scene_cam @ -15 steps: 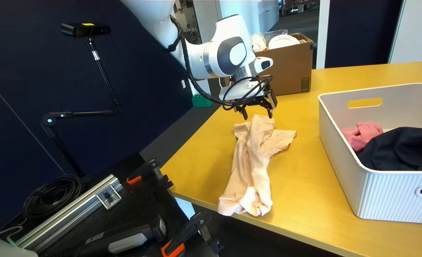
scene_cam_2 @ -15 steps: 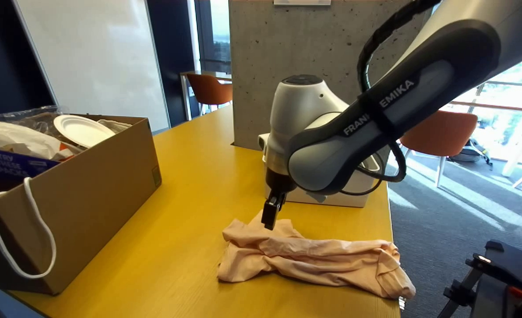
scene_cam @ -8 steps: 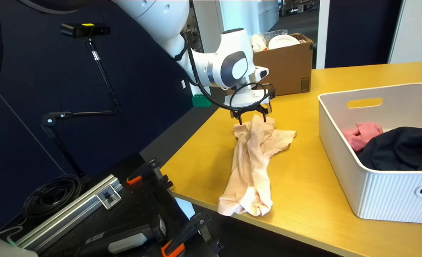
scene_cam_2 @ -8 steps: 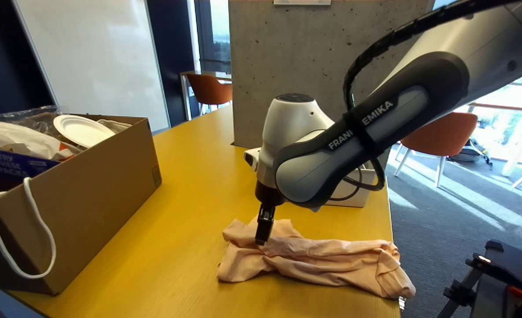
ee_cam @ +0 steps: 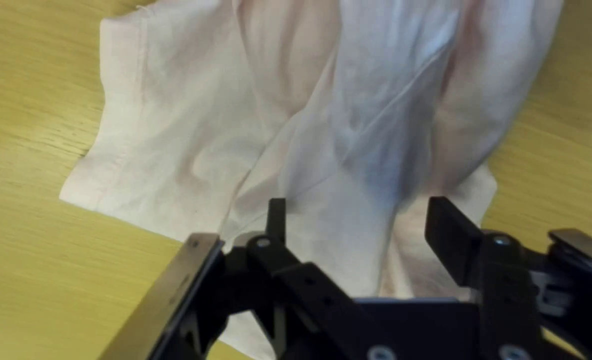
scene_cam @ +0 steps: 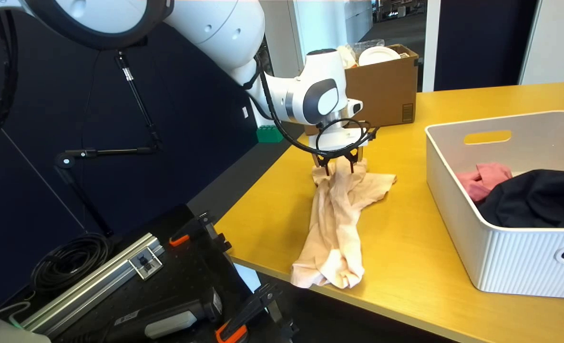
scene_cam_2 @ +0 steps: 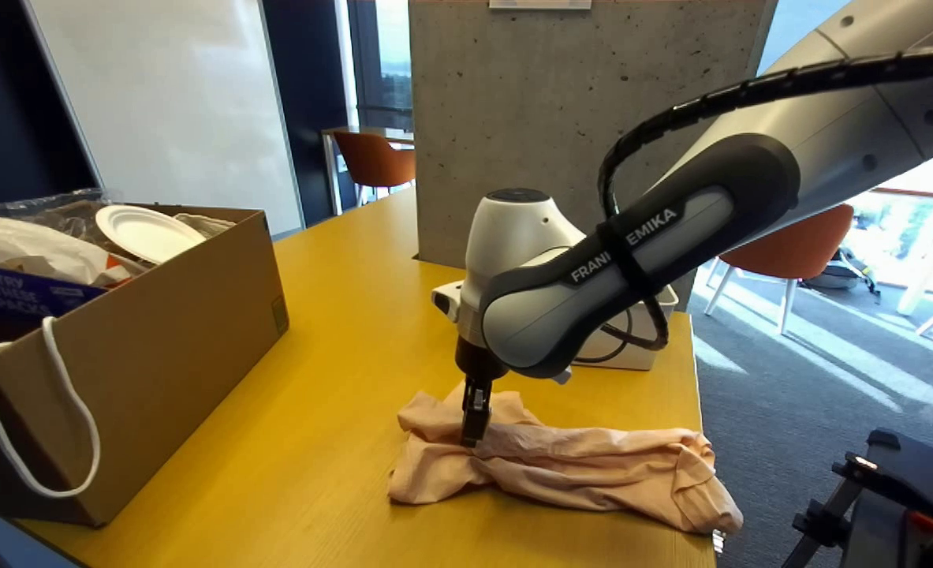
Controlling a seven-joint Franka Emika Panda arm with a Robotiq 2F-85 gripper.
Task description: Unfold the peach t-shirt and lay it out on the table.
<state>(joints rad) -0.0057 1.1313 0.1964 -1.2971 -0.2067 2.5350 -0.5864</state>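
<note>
In both exterior views the peach t-shirt (scene_cam: pixel 337 224) (scene_cam_2: pixel 584 465) lies bunched in a long, wrinkled strip on the yellow table (scene_cam: pixel 405 257) (scene_cam_2: pixel 316 457). One end reaches over the table's edge, and a sleeve spreads out near the other end. My gripper (scene_cam: pixel 340 172) (scene_cam_2: pixel 471 443) points down at that sleeve end. The wrist view shows the gripper (ee_cam: pixel 354 215) open, its fingers (ee_cam: pixel 276 220) well apart over the shirt (ee_cam: pixel 175 145). A raised fold of cloth runs through the gap between them. Whether the fingertips touch the cloth I cannot tell.
A white bin (scene_cam: pixel 482 267) holding a pink-red garment (scene_cam: pixel 487 180) and a black garment (scene_cam: pixel 544 200) stands on the table beside the shirt. A cardboard box (scene_cam: pixel 382 95) (scene_cam_2: pixel 190 347) with a white plate on top sits at another side.
My gripper has come down from above the shirt's sleeve end to cloth level, turning more upright. Its fingers have drawn somewhat closer together. The shirt lies as before.
</note>
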